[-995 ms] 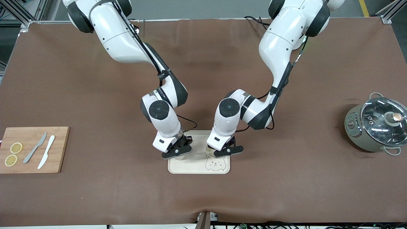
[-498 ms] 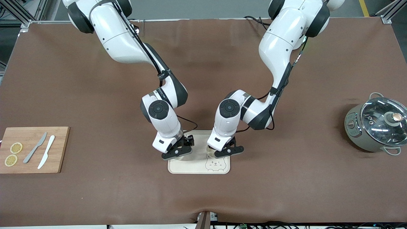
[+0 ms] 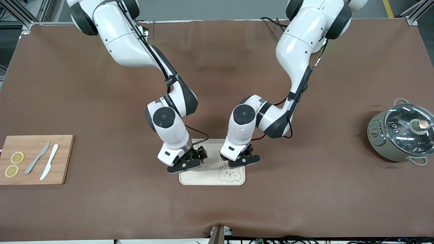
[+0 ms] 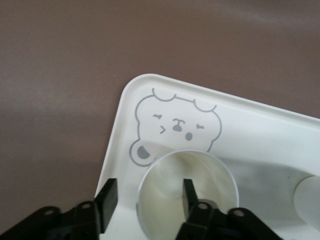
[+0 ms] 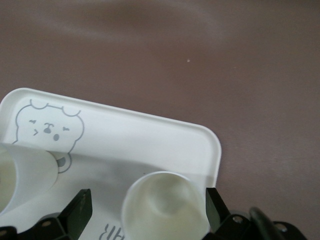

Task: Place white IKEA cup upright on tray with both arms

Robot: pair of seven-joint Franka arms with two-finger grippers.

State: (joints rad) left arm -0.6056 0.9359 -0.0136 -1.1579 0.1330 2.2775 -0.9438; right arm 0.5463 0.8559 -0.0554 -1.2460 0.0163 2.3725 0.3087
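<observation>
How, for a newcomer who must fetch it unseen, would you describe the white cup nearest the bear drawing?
On the brown table mat, find the flat cream rectangular tray at its middle. Two upright round white cups stand on it. The wanted cup stands right beside the grey cartoon bear face, toward the left arm's end; the other cup stands by the lettering.

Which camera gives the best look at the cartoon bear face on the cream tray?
The left wrist view: the bear face shows nearly whole and large. The right wrist view has it partly covered by a white cup; the front view shows it small.
</observation>
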